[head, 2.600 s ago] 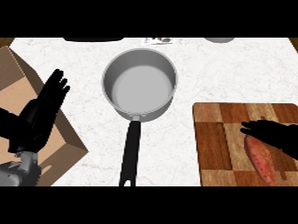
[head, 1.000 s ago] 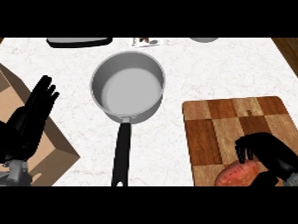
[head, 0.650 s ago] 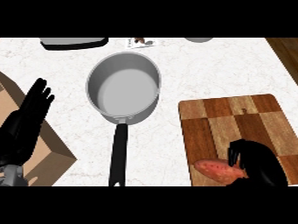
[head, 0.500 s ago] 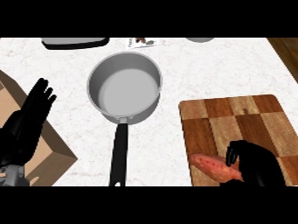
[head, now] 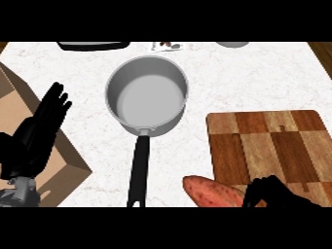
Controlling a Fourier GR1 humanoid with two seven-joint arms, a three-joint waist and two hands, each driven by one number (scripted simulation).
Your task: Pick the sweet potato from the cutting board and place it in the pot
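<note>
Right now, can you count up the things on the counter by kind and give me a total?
Pot: 1
Sweet potato: 1, held by the right hand
Cutting board: 1
Cardboard box: 1
Partly cut-off items along the far edge: 3, kinds unclear
Total: 7

A white speckled tabletop (head: 269, 78) carries a grey pot (head: 147, 95) with a long black handle, up and left of the right hand (head: 276, 194). A wooden cutting board (head: 269, 146) lies just above that hand. A brown box (head: 10, 112) sits under the left hand (head: 35, 136).
</note>
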